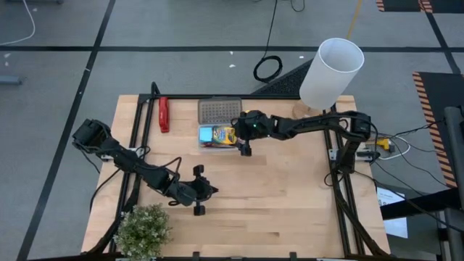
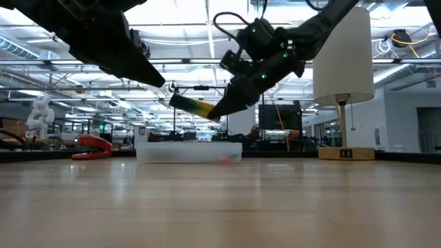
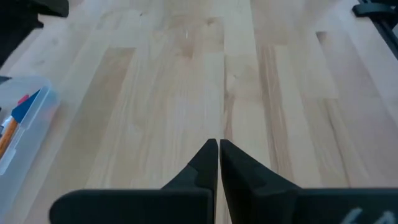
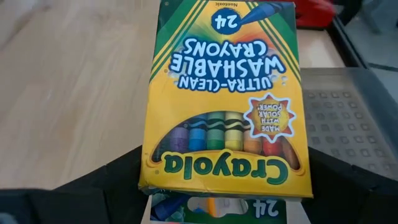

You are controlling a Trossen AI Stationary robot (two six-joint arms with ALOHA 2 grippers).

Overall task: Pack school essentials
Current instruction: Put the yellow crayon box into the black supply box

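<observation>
The table point(image 1: 283, 196) carries a clear tray point(image 2: 188, 152) near its far edge, and everything else is placed from that tray. A white lamp point(image 1: 330, 74) stands well to the tray's right at the far right corner, a potted plant point(image 1: 143, 230) sits at the near left corner well apart from the tray, a grey perforated lid point(image 1: 218, 110) lies just behind the tray, and a red stapler point(image 1: 163, 114) lies to the tray's left. The right gripper point(image 1: 244, 148) hangs just above the tray's right end, its jaws closed on the crayon box point(image 4: 225, 93); the box is pinched by its lower end between the jaws and juts out beyond them, tilted, clear of the tray in the low view. In the right wrist view the held box's end panel shows just beneath its front. The left gripper point(image 3: 217, 163) hovers over bare table well in front of the tray, its jaws pressed together with nothing between them. A blue item and orange pencils point(image 3: 6, 138) lie inside the tray.
</observation>
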